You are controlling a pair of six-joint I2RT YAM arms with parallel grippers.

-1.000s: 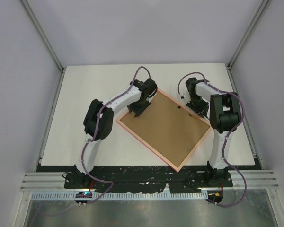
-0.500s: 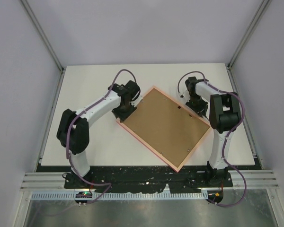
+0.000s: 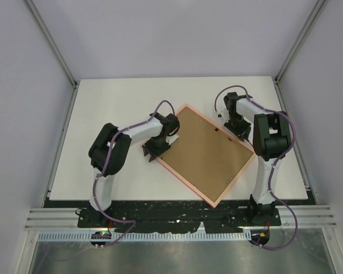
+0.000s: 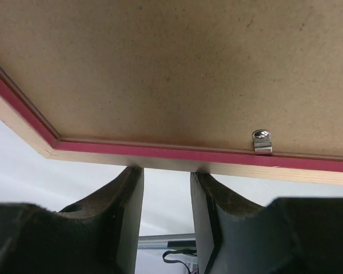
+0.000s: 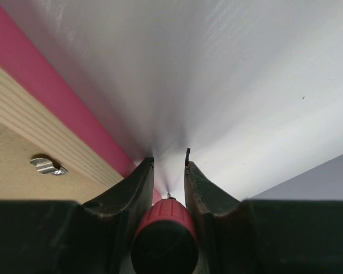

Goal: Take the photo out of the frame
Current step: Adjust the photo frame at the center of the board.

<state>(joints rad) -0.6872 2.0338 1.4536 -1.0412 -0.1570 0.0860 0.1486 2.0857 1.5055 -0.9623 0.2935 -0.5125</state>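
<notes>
Left wrist view: your left claw [image 4: 166, 171] stood open and empty. The frame [image 4: 131, 161] lay face down just ahead of its fingertips, with one corner ahead to its left. Ahead to its right, a metal tab [image 4: 262, 141] lapped the brown backing board [image 4: 177, 63].

Right wrist view: your right claw [image 5: 168, 162] was closed on a red-handled tool [image 5: 163, 242]. The tool's thin tip pointed at the table [image 5: 246, 85], just right of the frame's pink edge. A second tab [image 5: 46, 164] lay ahead to its left.

The photo was hidden, presumably under the board.

Risks, as judged:
- The tool tip could skid off a tab and gouge the board.
- An unsteadied frame could slide under your push.
- Levering the board with tabs unturned could crease the photo.
</notes>
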